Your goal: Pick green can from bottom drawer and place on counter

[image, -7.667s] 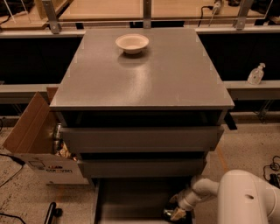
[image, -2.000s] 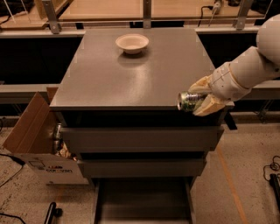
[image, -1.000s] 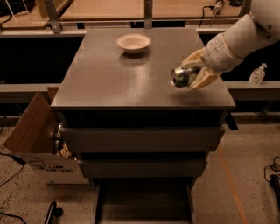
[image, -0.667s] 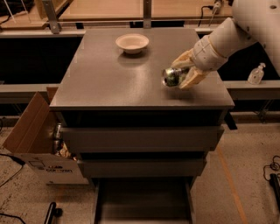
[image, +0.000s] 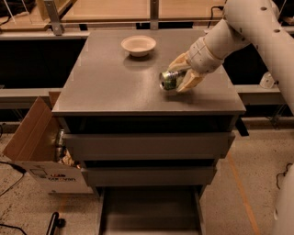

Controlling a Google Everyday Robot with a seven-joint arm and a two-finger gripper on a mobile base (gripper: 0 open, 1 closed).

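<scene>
My gripper (image: 180, 75) is shut on the green can (image: 169, 79) and holds it sideways, silver end facing left, just above the right middle of the grey counter (image: 110, 87). The white arm reaches in from the upper right. The bottom drawer (image: 149, 211) stands pulled open at the bottom of the view, and its grey floor shows nothing on it.
A pale round bowl (image: 138, 45) sits at the back middle of the counter. Two wider grey drawers (image: 147, 146) are shut below the counter. An open cardboard box (image: 34, 147) stands on the floor at the left. A pale wooden surface (image: 110, 9) lies behind.
The gripper took the can up from the bottom drawer, raised it past the counter's front right edge, and has moved it left and inward over the counter.
</scene>
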